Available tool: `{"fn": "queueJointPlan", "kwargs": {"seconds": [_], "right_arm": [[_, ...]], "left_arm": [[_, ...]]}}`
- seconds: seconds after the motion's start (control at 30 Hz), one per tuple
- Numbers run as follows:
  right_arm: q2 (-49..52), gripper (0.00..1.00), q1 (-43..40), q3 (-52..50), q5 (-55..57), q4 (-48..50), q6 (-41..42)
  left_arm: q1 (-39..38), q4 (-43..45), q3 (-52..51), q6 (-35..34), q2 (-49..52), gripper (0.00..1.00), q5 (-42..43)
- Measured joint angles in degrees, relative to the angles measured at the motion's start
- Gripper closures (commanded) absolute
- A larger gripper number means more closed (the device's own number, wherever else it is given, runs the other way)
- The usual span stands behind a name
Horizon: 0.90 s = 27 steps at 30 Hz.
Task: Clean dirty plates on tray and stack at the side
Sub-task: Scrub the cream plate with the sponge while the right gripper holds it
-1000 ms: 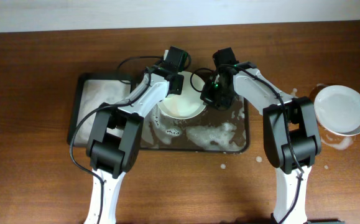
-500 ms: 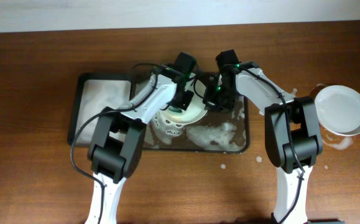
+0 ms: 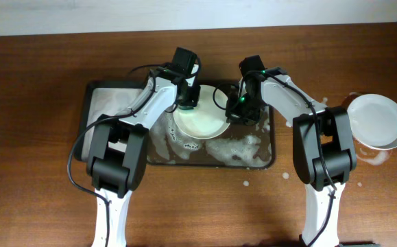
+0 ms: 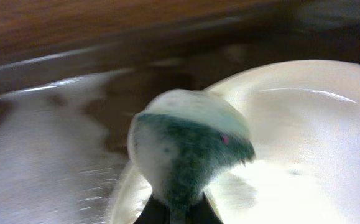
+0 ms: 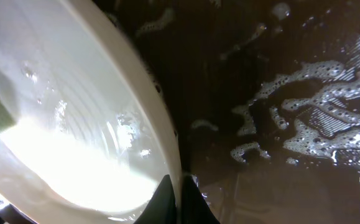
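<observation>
A white plate (image 3: 201,118) is tilted over the large dark tray (image 3: 253,161), which holds soapy water and foam. My right gripper (image 3: 231,113) is shut on the plate's right rim; in the right wrist view the fingers (image 5: 176,198) pinch the rim of the wet plate (image 5: 74,143). My left gripper (image 3: 186,103) is shut on a green sponge (image 4: 189,146) covered in foam, held at the plate's upper left edge (image 4: 304,137). A second white plate (image 3: 376,121) lies on the table at the far right. A third plate is not in view.
A white cloth lies in the large tray on the left. Foam patches (image 3: 236,147) float in the large tray. Wet spots and foam (image 3: 366,156) lie on the wooden table beside the right plate. Cables loop behind the grippers.
My left gripper with the sponge has swept from the plate's upper edge down across it and back up to its upper left edge. The right gripper keeps holding the rim.
</observation>
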Motion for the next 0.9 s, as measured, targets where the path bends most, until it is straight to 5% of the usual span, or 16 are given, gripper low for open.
{"fn": "queueJointPlan", "kwargs": {"seconds": [0.23, 0.9], "right_arm": [[0.00, 0.96, 0.00, 0.00, 0.13, 0.00, -0.37], [0.00, 0.96, 0.00, 0.00, 0.13, 0.00, -0.42]], "left_arm": [[-0.26, -2.62, 0.02, 5.57, -5.73, 1.00, 15.19], [1.05, -1.46, -1.18, 6.43, 1.42, 1.00, 24.83]]}}
